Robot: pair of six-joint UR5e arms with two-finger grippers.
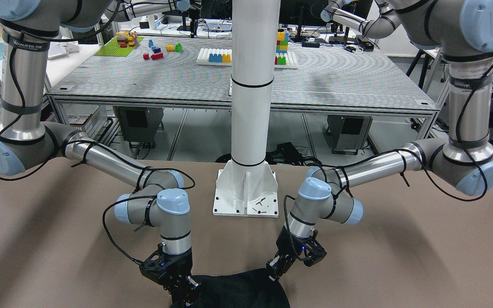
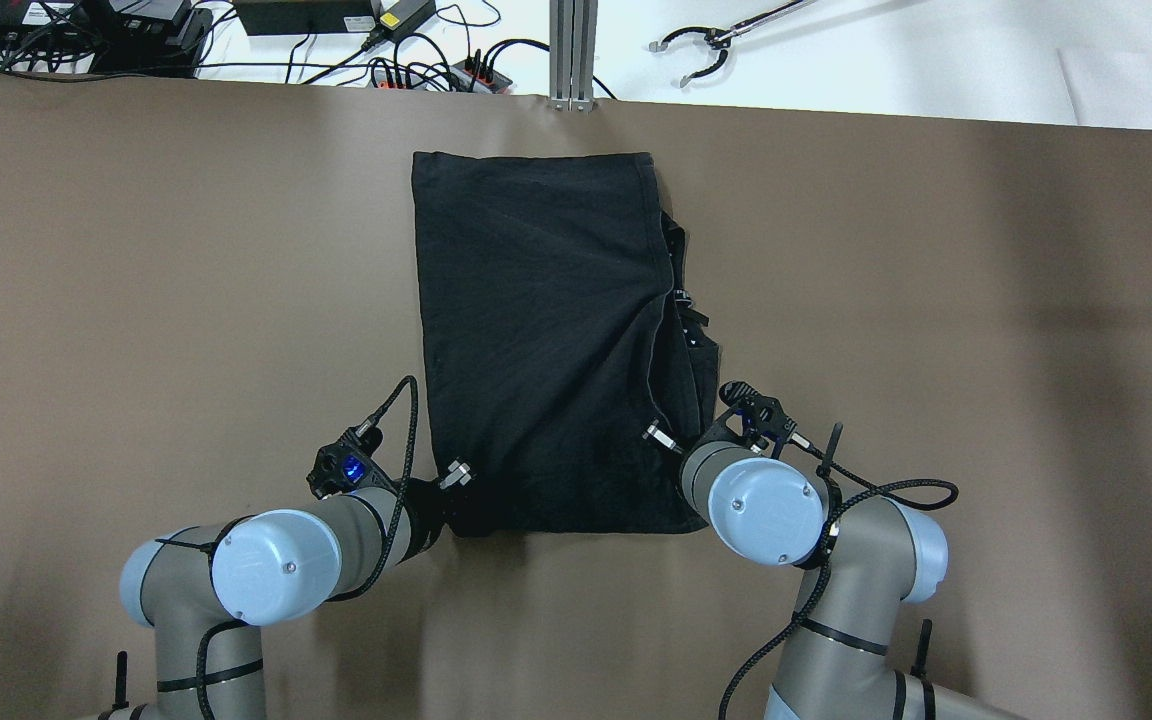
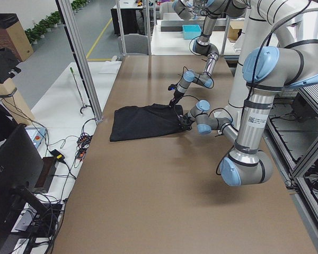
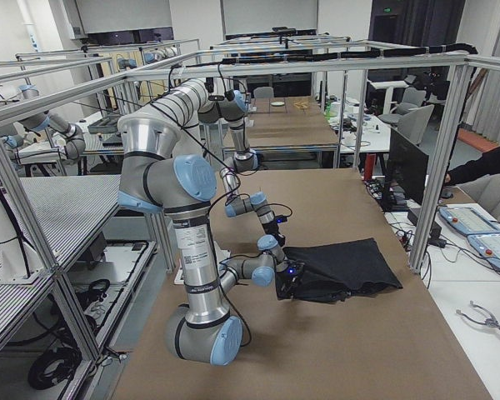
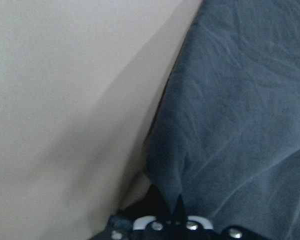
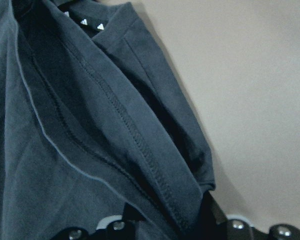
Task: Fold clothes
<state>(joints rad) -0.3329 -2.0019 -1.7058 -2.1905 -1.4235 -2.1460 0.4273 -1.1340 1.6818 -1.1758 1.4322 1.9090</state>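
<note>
Nearest the overhead camera, the blue-capped wrist joints of both arms sit low over the brown table (image 2: 136, 260). The black cloth (image 2: 536, 330) lies spread flat on the table between the two arms. Its far edge is near the table's far edge. The left gripper (image 2: 451, 495) is closed on the cloth's near left corner. In the left wrist view the fabric narrows to a point between the fingers (image 5: 142, 223). The right gripper (image 2: 671, 450) meets the cloth's right edge close to the near corner. Stitched hem layers are bunched there. The right wrist view shows the fingertips at the fabric, but this gripper is still closing on the hem. The white pillar (image 1: 251, 107) stands apart from the cloth.
</note>
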